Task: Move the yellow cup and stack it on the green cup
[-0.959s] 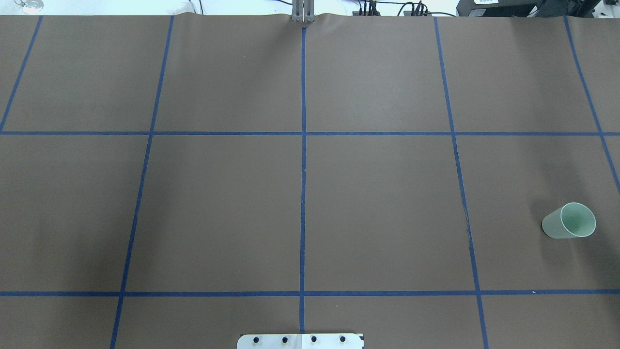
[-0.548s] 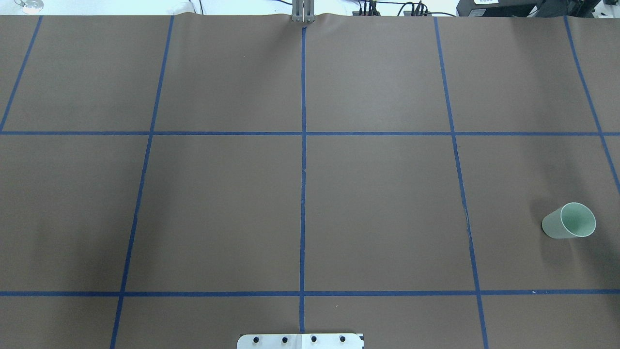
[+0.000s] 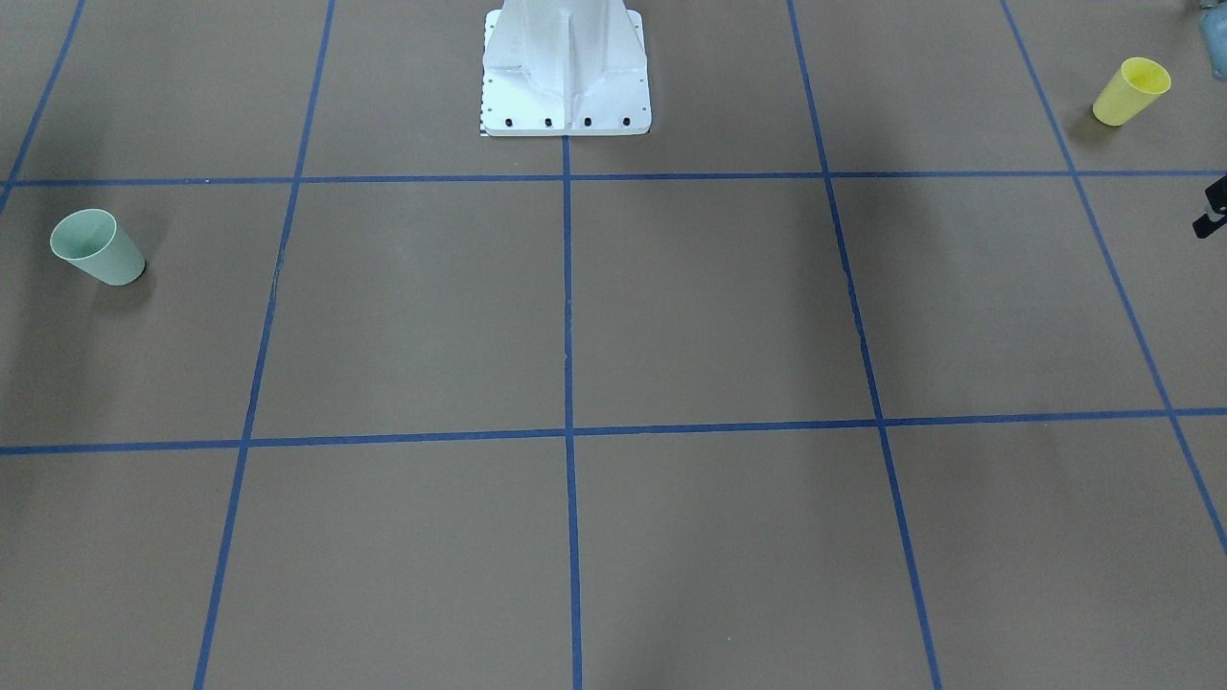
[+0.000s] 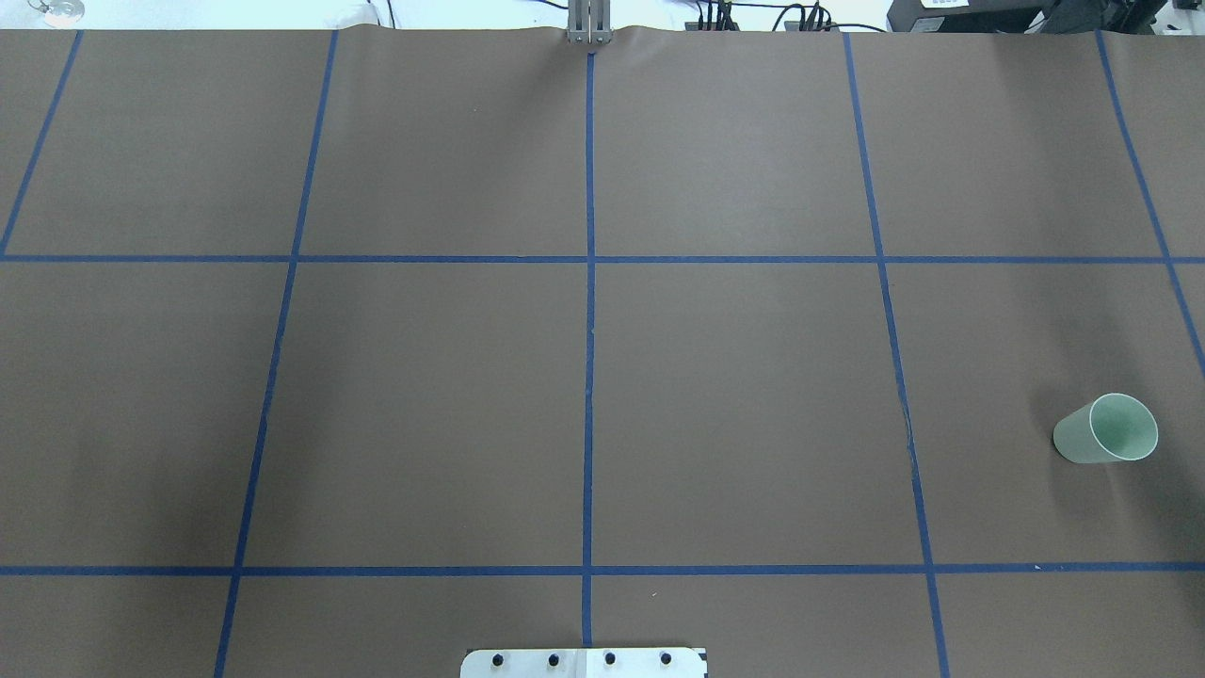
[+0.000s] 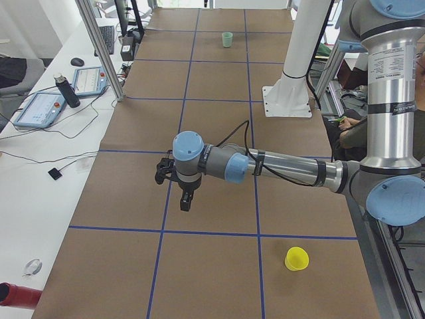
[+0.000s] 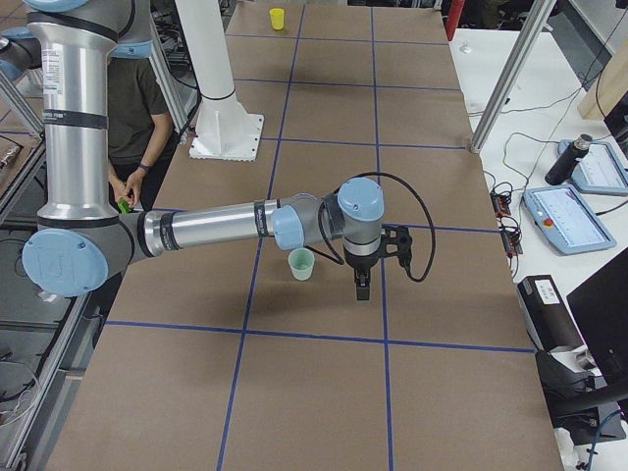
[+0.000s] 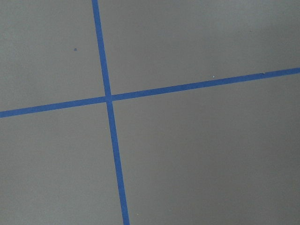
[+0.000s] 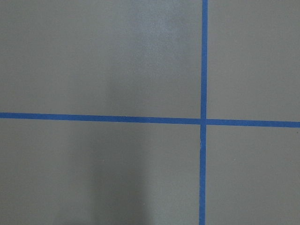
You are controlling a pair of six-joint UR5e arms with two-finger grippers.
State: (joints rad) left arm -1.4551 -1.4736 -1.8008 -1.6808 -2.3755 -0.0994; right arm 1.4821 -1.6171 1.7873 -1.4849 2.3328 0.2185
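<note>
The yellow cup [image 3: 1131, 91] stands upright near the table's left end; it also shows in the exterior left view [image 5: 296, 258] and, far off, in the exterior right view [image 6: 278, 18]. The green cup [image 4: 1106, 428] stands upright near the right end, also seen in the front view [image 3: 96, 247] and the exterior right view [image 6: 301, 263]. My left gripper [image 5: 186, 199] hangs over the table, well away from the yellow cup. My right gripper [image 6: 361, 285] hangs well above the table, some way from the green cup. I cannot tell whether either is open or shut. The wrist views show only the mat.
The white robot pedestal [image 3: 566, 67] stands at the table's near middle edge. Blue tape lines [image 4: 589, 282] divide the brown mat. Aluminium posts [image 6: 505, 78] and a side desk with tablets [image 6: 564, 216] flank the far side. A person [image 6: 137, 108] stands behind the robot.
</note>
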